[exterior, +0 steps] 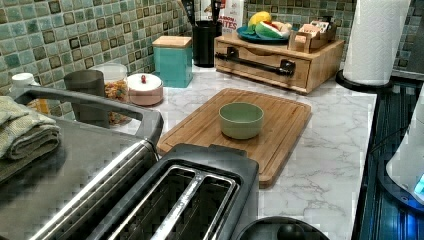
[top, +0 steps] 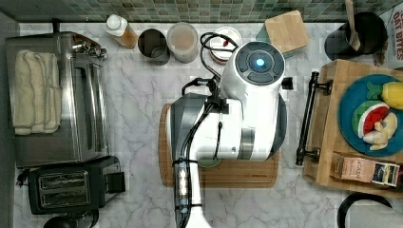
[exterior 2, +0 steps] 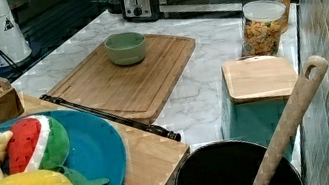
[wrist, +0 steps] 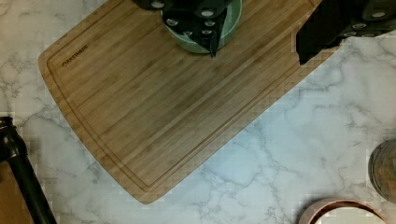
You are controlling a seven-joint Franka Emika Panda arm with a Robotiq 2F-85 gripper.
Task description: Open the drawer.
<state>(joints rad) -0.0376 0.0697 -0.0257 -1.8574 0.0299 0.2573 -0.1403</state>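
The drawer [exterior: 262, 62] is shut and the claw [wrist: 259, 42] is held apart above the cutting board [wrist: 154, 98], so the black handle [top: 306, 118] should be gripped mid-bar and pulled straight.

Light-wood drawer [exterior: 260, 64] w/ black bar handle [exterior: 255, 59], shut, at counter's far end, left view.

Green bowl [exterior: 241, 119] on cutting board [exterior: 280, 125]
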